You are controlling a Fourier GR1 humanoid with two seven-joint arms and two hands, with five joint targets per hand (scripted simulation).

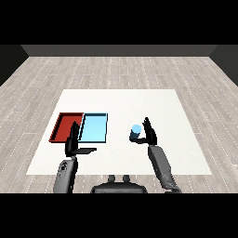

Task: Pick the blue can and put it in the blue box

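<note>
A blue can (135,132) stands upright on the white table, right of the trays. My right hand (149,132) is just to the can's right, fingers straight and pointing up, palm facing the can; whether it touches the can I cannot tell. The light blue tray (94,128) lies left of the can, with the red tray (65,126) beside it on its left. My left hand (73,141) hovers at the near edge where both trays meet, fingers straight up and thumb out to the right, holding nothing.
The white table (121,102) stretches well beyond the trays, with bare surface at the back and at the right of the can. A grey plank floor surrounds it.
</note>
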